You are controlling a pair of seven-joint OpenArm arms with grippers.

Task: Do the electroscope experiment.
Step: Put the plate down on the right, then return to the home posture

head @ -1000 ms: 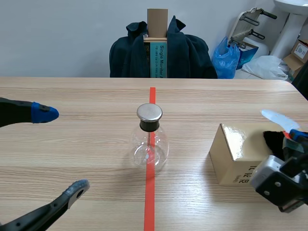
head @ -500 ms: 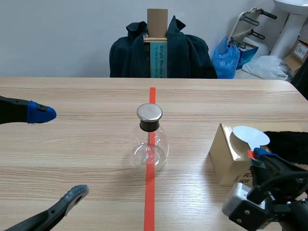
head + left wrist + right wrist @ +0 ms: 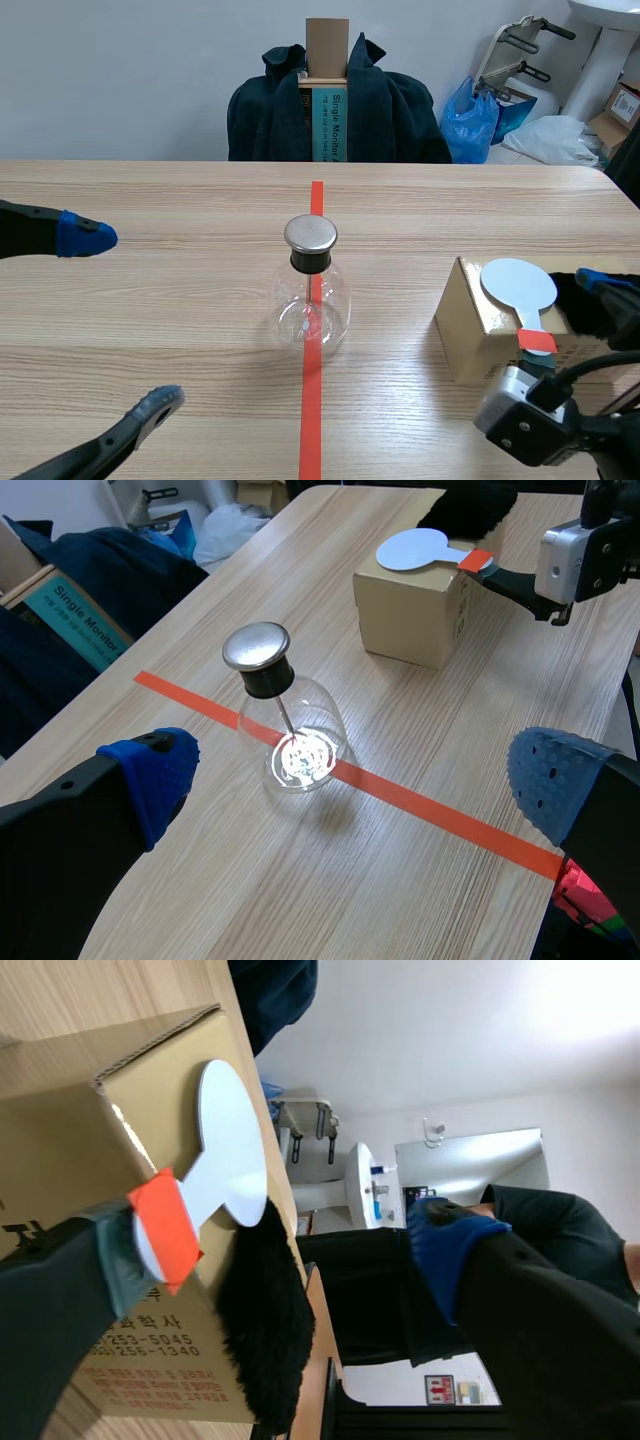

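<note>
The electroscope (image 3: 311,290), a clear round-bellied glass flask with a black collar and a flat, shiny metal cap (image 3: 311,233), stands upright at the middle of the table (image 3: 150,300), squarely on the orange-red line. A thin rod hangs inside from the cap. Well to its right, a white paddle (image 3: 518,283) with a round blade lies over the top of a cardboard box (image 3: 465,335), blade toward the back of the table. Its orange-red taped handle (image 3: 537,341) rests against one finger (image 3: 105,1260) of the right gripper (image 3: 285,1250), whose fingers are spread wide. A black fur pad (image 3: 260,1310) sits on the box just beside the paddle, on its right.
</note>
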